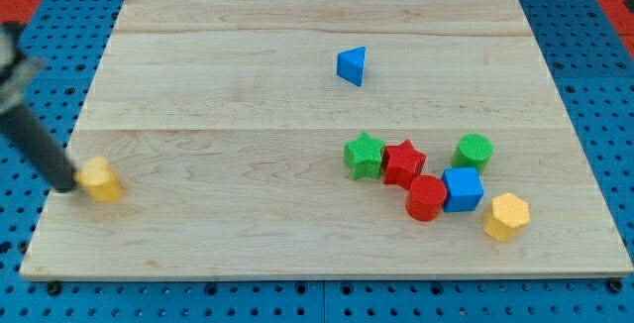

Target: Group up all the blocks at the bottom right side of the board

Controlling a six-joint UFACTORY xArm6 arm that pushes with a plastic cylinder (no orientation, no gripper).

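Observation:
My tip [67, 186] is at the view's left edge of the board, touching the left side of a yellow block [100, 179]. A blue triangular block [352, 65] lies alone near the view's top centre. At the lower right sit a green star block [365, 155], a red star block [403, 161], a red round block [426, 198], a blue cube [463, 189], a green round block [474, 151] and a yellow hexagonal block [506, 215], close together.
The wooden board [248, 234] lies on a blue perforated table [15, 214]. The dark rod slants up to the view's left edge.

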